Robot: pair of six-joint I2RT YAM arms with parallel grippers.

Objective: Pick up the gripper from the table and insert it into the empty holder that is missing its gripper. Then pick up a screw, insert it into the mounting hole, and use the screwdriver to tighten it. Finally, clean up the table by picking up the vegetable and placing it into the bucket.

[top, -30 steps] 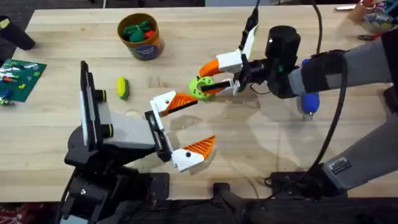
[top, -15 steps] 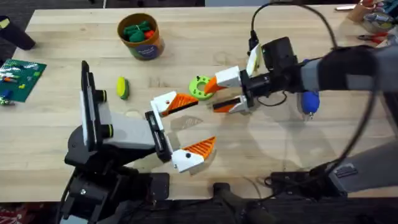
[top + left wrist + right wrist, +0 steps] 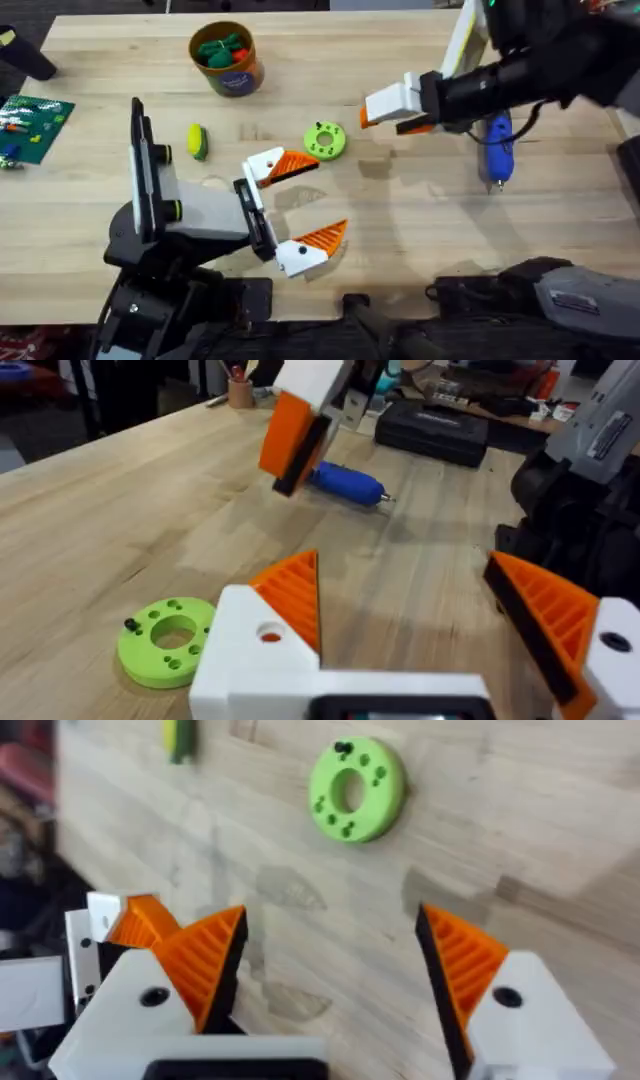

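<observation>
Since a second ago: right gripper [image 3: 392,112] pulled up and back from the green gripper, toward the screwdriver [image 3: 497,150]; left gripper [image 3: 300,205] unmoved. Green gripper now flat on the table [image 3: 420,220], untouched by either tool, just beyond the left gripper's upper finger, with what looks like a small dark screw sitting in one of its holes, though too small to be sure. Right gripper spread wide, holding nothing, hanging above and to the right of the green gripper. Left gripper spread too, empty, just on the near side of the green gripper. Vegetable [image 3: 197,140] well to the left of the green gripper, on bare wood, not yet binned. Bucket [image 3: 227,58] farther back and left of the green gripper, holding green and red toys. By this lie, nothing finished: insertion into a holder, screw, tightening and cleanup all left to do.
</observation>
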